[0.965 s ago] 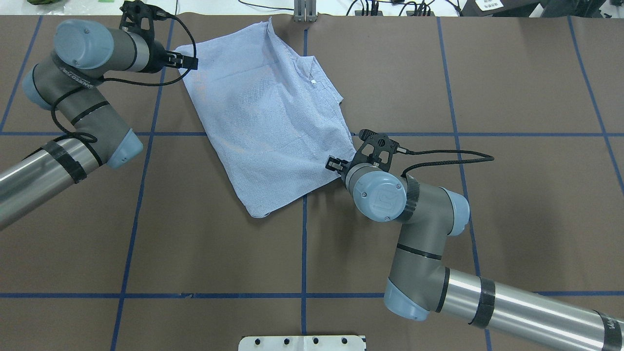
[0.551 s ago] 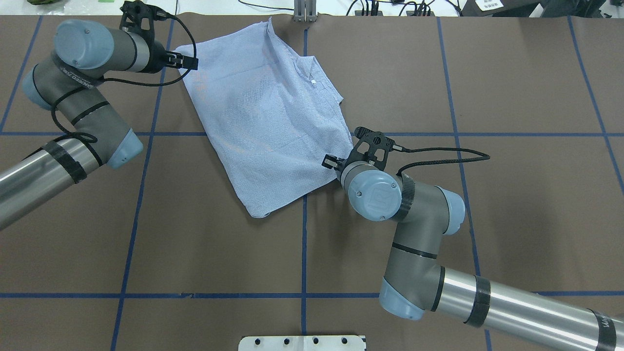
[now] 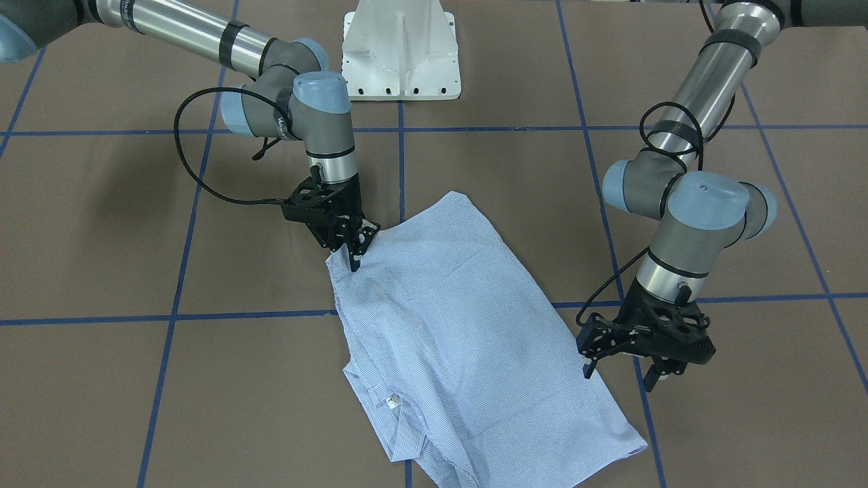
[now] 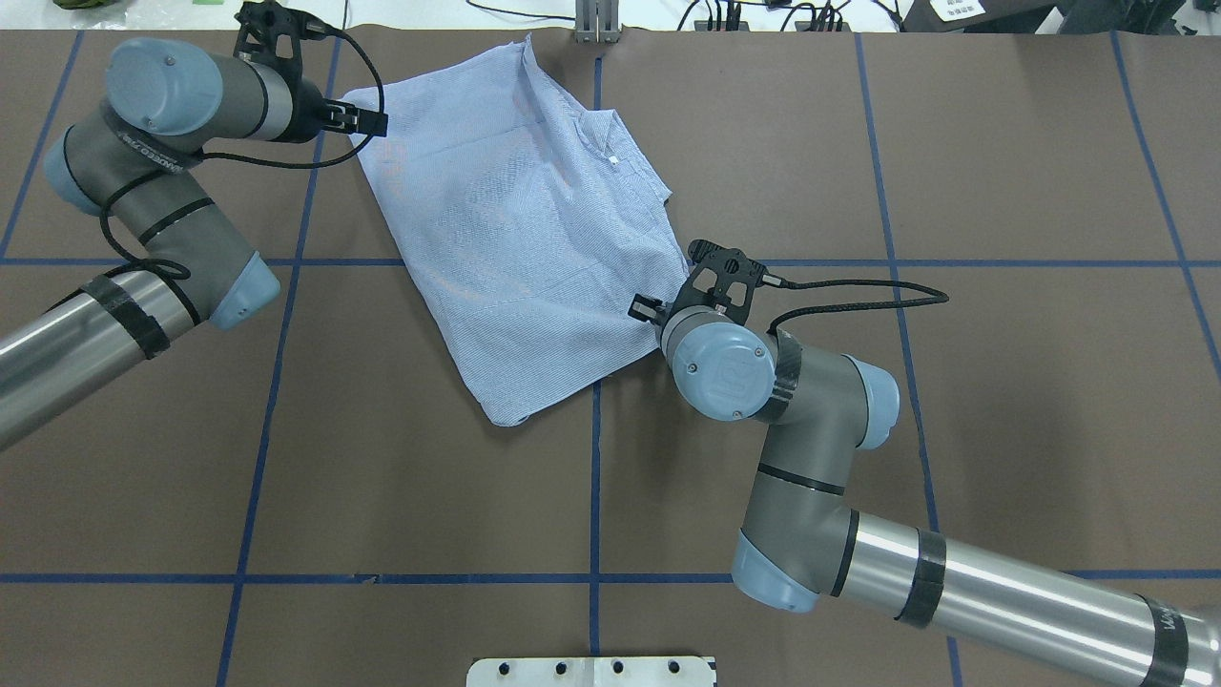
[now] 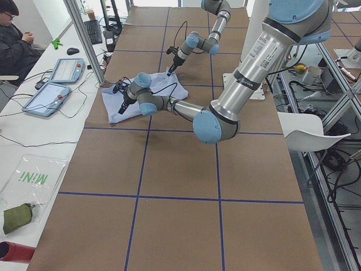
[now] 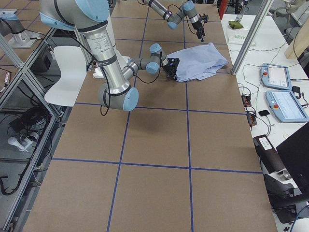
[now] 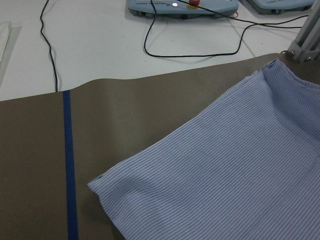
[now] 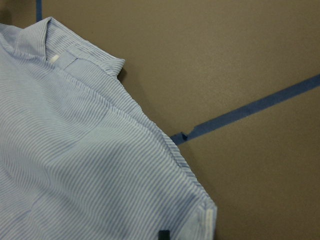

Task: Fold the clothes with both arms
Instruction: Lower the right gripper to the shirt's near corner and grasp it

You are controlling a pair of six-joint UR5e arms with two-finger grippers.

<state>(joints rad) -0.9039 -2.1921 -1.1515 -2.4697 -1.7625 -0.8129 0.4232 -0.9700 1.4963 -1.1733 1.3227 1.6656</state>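
The shirt (image 4: 515, 219) is lying still; we are closing our right claw (image 3: 361, 247), not wide open like our left claw (image 3: 620, 376), to grab its edge.

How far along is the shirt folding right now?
Apparently done: the shirt lies as a flat panel, with no sleeves sticking out. In hand: the right tool is at one corner and the open left tool hovers near the opposite corner. Left: likely the fold-over, not yet started.

Robotics lab: blue tape grid (image 4: 591, 577) on table (image 4: 1002, 429), teach pendants (image 6: 282, 104), aluminium frame post (image 5: 84, 39), white side bench (image 5: 34, 141).
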